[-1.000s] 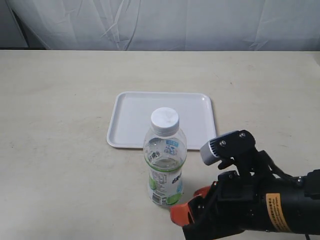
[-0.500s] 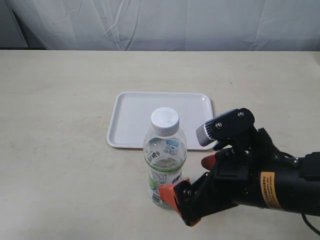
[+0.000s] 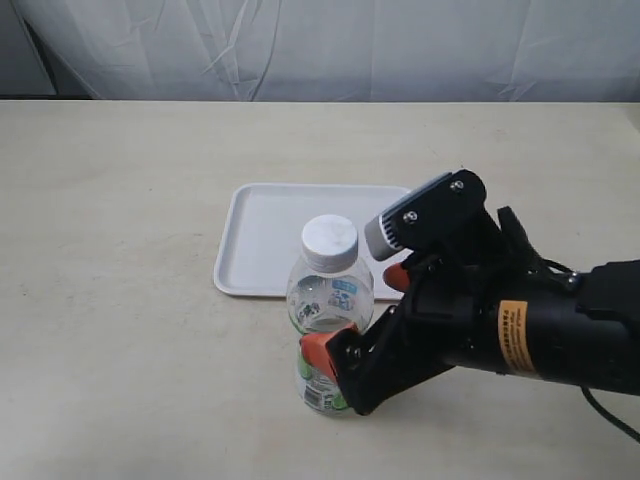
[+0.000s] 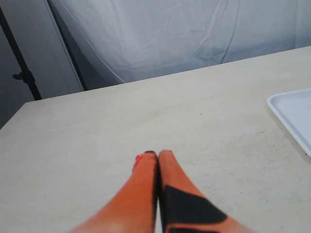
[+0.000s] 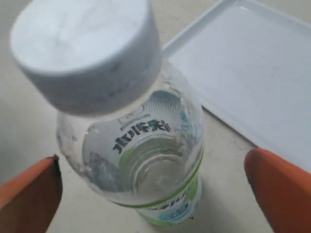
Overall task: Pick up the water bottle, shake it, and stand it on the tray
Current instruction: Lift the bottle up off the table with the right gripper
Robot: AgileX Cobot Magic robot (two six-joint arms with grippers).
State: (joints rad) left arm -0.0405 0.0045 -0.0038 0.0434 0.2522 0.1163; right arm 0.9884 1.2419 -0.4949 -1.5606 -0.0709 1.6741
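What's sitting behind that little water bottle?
A white tray lies flat on the table behind the water bottle. The right gripper hides one near corner.

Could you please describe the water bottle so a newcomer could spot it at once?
On the beige table lies a flat white tray; just off its near edge stands the water bottle, upright, between the open fingers of the right gripper. It is the only clear thing there, with a white cap and a green and white label.

Beige table (image 3: 120, 300); wrinkled white curtain (image 3: 320, 45) behind it; dark pole (image 4: 18, 51) alongside.
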